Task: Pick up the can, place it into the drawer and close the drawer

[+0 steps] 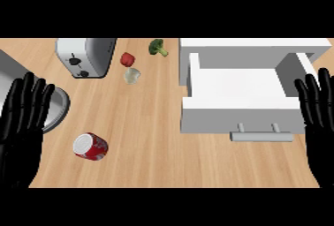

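Black left hand (20, 132), right hand (320, 126), fingers up

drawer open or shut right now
Open: the drawer is pulled out of the white cabinet, its bare white floor showing, nothing inside. The can is out on the counter.

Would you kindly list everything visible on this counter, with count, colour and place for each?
can: one, red with a pale end, standing upright, front left
drawer: one, white, pulled open, right side
drawer handle: one, grey, on the drawer's front
toaster: one, silver, back left
red vegetable: one, red, right of the toaster
pale vegetable: one, whitish, just in front of the red one
broccoli: one, green, back centre
metal cylinder on a round base: one, grey, left edge
counter: one, light wood
left hand: one, black, open, left edge
right hand: one, black, open, right edge
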You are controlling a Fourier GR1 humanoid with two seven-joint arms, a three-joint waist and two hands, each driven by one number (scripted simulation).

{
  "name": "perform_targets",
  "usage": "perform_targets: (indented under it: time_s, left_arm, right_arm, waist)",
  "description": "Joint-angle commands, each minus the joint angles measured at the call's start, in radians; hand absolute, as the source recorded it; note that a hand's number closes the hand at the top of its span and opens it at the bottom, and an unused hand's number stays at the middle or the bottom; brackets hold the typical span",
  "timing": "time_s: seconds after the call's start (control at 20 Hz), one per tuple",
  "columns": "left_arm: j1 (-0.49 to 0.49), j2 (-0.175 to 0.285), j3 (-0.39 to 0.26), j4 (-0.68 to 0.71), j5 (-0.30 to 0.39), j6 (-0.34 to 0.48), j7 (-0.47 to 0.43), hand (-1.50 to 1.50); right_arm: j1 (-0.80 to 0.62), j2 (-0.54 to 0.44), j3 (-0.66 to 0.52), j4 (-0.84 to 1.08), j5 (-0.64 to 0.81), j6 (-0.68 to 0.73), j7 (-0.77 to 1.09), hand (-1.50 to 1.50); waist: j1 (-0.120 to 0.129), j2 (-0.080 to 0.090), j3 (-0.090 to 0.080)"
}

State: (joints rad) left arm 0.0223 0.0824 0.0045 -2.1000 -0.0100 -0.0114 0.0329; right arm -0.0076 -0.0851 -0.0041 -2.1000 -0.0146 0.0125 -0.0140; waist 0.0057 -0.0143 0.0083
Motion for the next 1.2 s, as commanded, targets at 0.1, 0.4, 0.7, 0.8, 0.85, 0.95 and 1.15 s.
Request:
perform_targets:
  time_s: [0.1, 0.4, 0.7, 0.8, 0.85, 0.95, 1.15]
  left_arm:
    - [0.131, 0.067, 0.065, -0.104, 0.178, -0.164, -0.063, -1.5]
    - [0.228, 0.171, 0.121, -0.018, 0.241, -0.23, 0.12, -1.5]
    - [0.333, 0.199, 0.213, -0.135, 0.375, -0.3, 0.189, -1.5]
    - [0.318, 0.186, 0.225, -0.131, 0.368, -0.318, 0.192, -1.5]
    - [0.328, 0.181, 0.245, -0.155, 0.397, -0.323, 0.215, -1.5]
    - [0.352, 0.196, 0.282, -0.211, 0.433, -0.318, 0.268, -1.5]
    - [0.37, 0.212, 0.367, -0.238, 0.536, -0.361, 0.315, -1.5]
  right_arm:
    - [0.064, -0.007, -0.01, -0.019, -0.026, 0.034, -0.006, -1.5]
    - [0.098, 0.021, -0.09, 0.043, 0.012, -0.098, 0.196, -1.5]
    - [0.222, -0.003, -0.123, -0.073, -0.047, -0.045, 0.231, -1.5]
    - [0.115, -0.057, -0.206, -0.006, -0.088, -0.03, 0.253, -1.5]
    - [0.182, -0.018, -0.169, -0.052, -0.071, -0.034, 0.239, -1.5]
    - [0.265, -0.028, -0.212, -0.05, -0.13, 0.031, 0.165, -1.5]
    - [0.278, -0.023, -0.241, -0.023, -0.148, 0.065, 0.138, -1.5]
  waist:
    - [0.001, 0.012, -0.009]
    - [0.005, 0.014, -0.009]
    - [-0.002, 0.011, -0.008]
    - [-0.001, 0.013, -0.008]
    - [-0.003, 0.013, -0.008]
    - [-0.004, 0.012, -0.008]
    - [-0.002, 0.012, -0.008]
